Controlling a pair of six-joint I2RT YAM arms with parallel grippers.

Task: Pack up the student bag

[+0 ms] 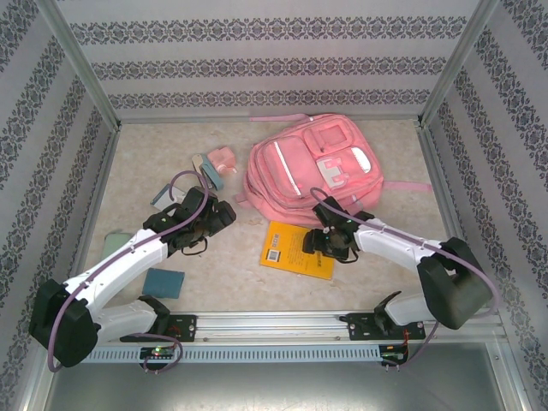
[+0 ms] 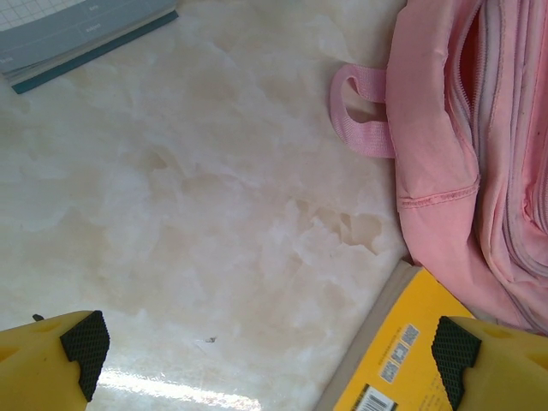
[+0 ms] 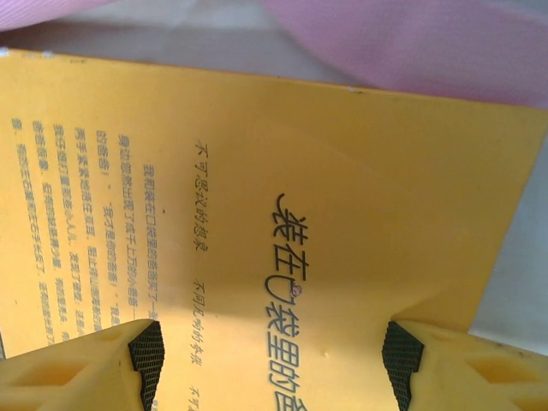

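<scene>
the student bag (image 1: 300, 171) is laid flat, front pockets up, long axis approx. left-right across the table (image 2: 188, 214). its carry loop (image 2: 360, 111) end is pointed twd the left gripper (image 2: 265, 364). the bag is found ahead and to the right of that gripper, near but apart. the jaws are spread wide over bare tabletop, nothing held. the right gripper (image 3: 272, 360) is held open low over a yellow book (image 3: 257, 171), w/ pink bag fabric seen just past the book's far edge.
</scene>
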